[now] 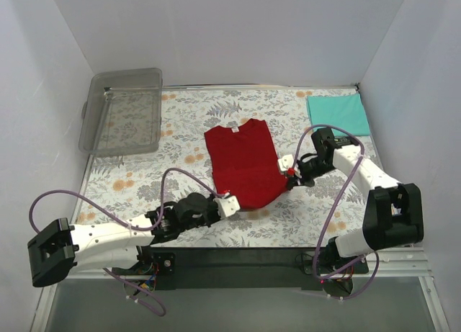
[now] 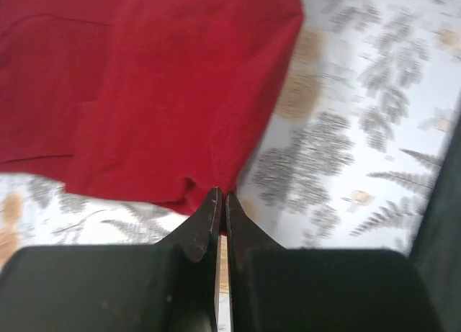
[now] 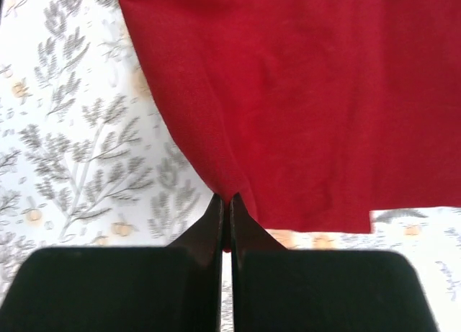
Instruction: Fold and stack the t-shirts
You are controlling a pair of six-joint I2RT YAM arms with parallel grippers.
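Red t-shirt pinched at two edges, centre of the frame.
The left gripper has its jaws pressed together on the shirt's lower corner, and the right gripper is clamped just as tight on its right edge, red cloth caught between the tips. The shirt lies mostly flat on the floral tablecloth, white tag at its top. The teal t-shirt lies flat at upper right, well apart; a clear bin sits upper left.
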